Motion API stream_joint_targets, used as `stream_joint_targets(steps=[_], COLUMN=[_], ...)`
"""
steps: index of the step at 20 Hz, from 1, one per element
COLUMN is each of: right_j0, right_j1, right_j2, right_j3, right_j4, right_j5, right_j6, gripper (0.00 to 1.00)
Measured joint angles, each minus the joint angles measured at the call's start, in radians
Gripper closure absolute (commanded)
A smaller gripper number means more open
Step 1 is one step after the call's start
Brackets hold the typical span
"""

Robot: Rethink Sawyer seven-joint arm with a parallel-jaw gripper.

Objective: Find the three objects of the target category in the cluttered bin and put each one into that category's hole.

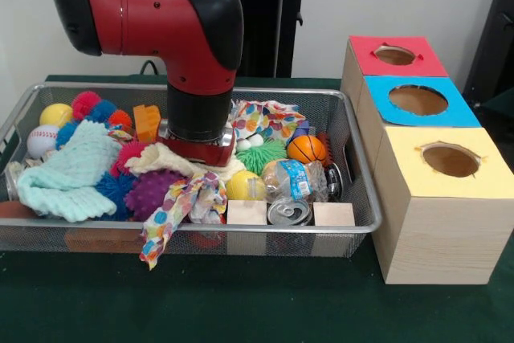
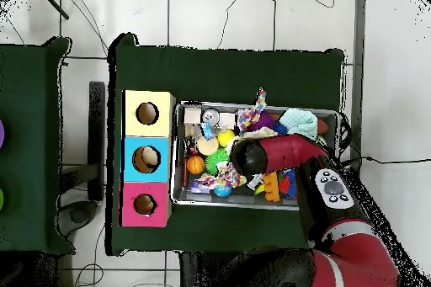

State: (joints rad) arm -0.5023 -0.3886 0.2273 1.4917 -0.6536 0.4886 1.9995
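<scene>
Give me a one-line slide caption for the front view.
Red robot arm reaching down into a wire mesh bin cluttered with balls, cloths and cans, beside three wooden boxes with holes on top.

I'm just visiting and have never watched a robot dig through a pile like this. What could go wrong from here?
1. The arm is pressed down into the bin, and its pincer is hidden in the clutter, so it may grab the wrong item.
2. The patterned cloth already hangs over the rim and could be dragged out when the arm lifts.
3. Loose items like the small basketball may get knocked aside.
</scene>
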Motion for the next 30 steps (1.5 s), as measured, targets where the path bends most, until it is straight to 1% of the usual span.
stream_joint_targets(steps=[7, 11, 17, 18, 24, 25, 27, 28, 30], right_j0=[0.065, 0.089, 0.111, 0.12, 0.151, 0.164, 0.169, 0.189, 0.196], right_j1=[0.008, 0.013, 0.02, 0.022, 0.026, 0.027, 0.027, 0.03, 0.031], right_j2=[-0.091, -0.127, -0.162, -0.175, -0.207, -0.217, -0.221, -0.235, -0.237], right_j3=[0.0, 0.001, 0.01, 0.017, 0.044, 0.053, 0.057, 0.07, 0.074], right_j4=[0.079, 0.123, 0.199, 0.226, 0.304, 0.327, 0.337, 0.373, 0.386], right_j5=[-0.061, -0.082, -0.109, -0.123, -0.174, -0.189, -0.196, -0.222, -0.23], right_j6=[0.004, 0.004, 0.004, 0.005, 0.013, 0.013, 0.013, 0.013, 0.013], gripper=[0.0, 0.0, 0.0, 0.0, 0.0, 0.0, 0.0, 1.0, 1.0])
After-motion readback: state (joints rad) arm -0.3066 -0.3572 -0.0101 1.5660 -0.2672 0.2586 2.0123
